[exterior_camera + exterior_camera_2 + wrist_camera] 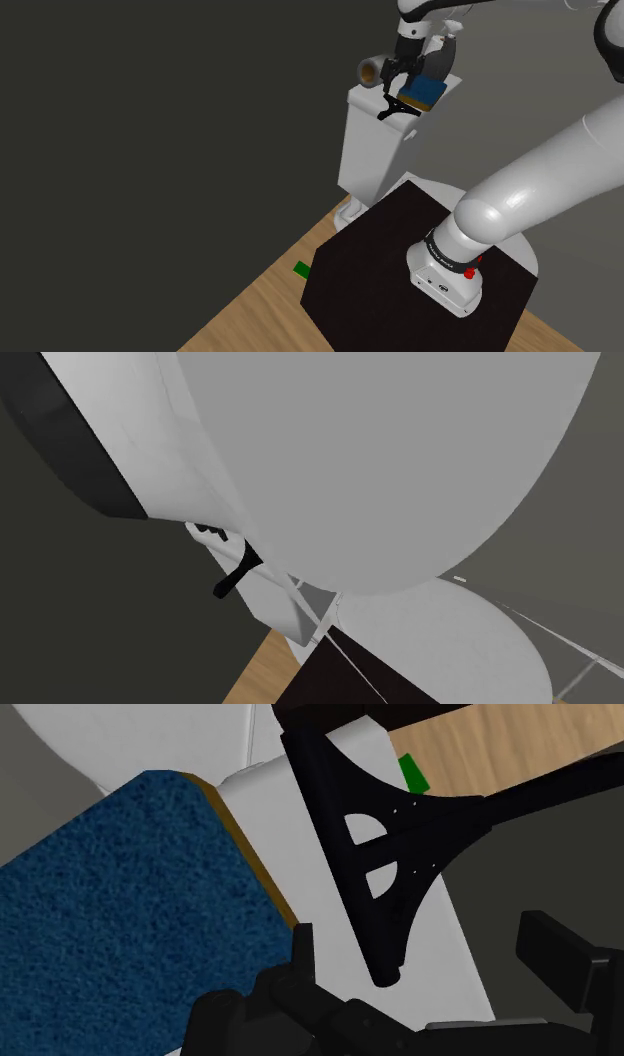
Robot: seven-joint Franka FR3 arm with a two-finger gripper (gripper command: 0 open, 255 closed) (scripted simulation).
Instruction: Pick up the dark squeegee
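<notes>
The dark squeegee lies on top of a white toilet tank, its thin handle reaching past the tank's edge. From the wrist, the squeegee is a black triangular head with two cut-outs, and one end of its blade sits between my fingers. My gripper hangs just above it, open. The two black fingers of the gripper stand apart on either side of the blade end without touching it. In the second exterior view the squeegee's black handle pokes out below the arm.
A blue sponge with a tan edge lies right beside the squeegee on the tank. A brown roll sits at the tank's far end. The black stand rests on a wooden floor, which has a small green item.
</notes>
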